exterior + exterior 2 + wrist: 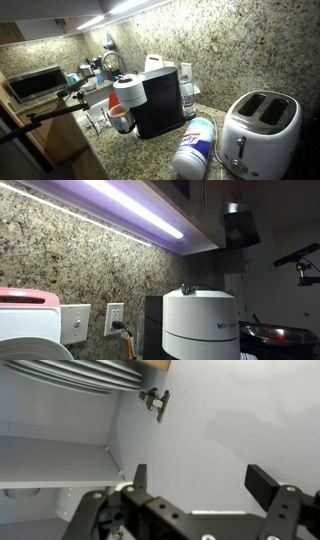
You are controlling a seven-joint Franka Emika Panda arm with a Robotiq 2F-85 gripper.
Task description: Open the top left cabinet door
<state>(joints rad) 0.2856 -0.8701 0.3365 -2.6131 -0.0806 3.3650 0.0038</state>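
The wrist view is filled by a flat, pale whitish-grey panel, the top left cabinet door point(235, 420). A metal hinge point(155, 402) sits on its upper left edge. To the left of the hinge, the cabinet's pale interior and a shelf point(50, 460) show, so the door stands swung out. My gripper point(202, 480) is open just in front of the panel, with nothing between its dark fingers point(266, 485). In the exterior views, the gripper is out of sight.
On the granite counter below stand a white toaster point(260, 125), a black coffee maker point(160, 100), a wipes canister point(197, 148) lying down and a toaster oven point(38, 82). A bright light strip point(130, 205) runs under the cabinets.
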